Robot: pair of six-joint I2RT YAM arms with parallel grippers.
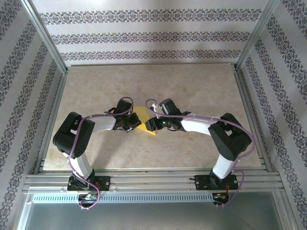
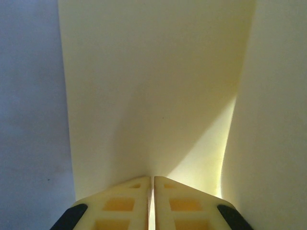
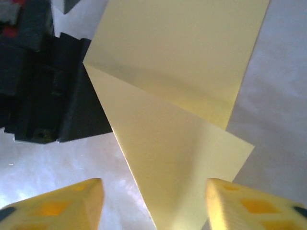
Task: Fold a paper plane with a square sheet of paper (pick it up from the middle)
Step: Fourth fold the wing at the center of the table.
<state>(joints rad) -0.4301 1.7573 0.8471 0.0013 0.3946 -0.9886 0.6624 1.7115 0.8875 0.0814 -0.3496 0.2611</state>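
Closest in the left wrist view, the left end effector [image 2: 152,181] has its pale fingers pressed together, and it appears to pinch an edge of the square sheet of paper [image 2: 153,86], which rises beyond them. From above, the yellow sheet lies between the two end effectors, near the middle of the tabletop [image 1: 192,86] and slightly toward its near edge. The right end effector [image 3: 153,184] is wide open and grips nothing. A pointed flap, folded on the diagonal, lies in the gap between its fingers. This looks like an early corner fold for the plane's nose. The next move probably calls for the right fingers to press or pinch that flap and sharpen the crease once the left has opened.
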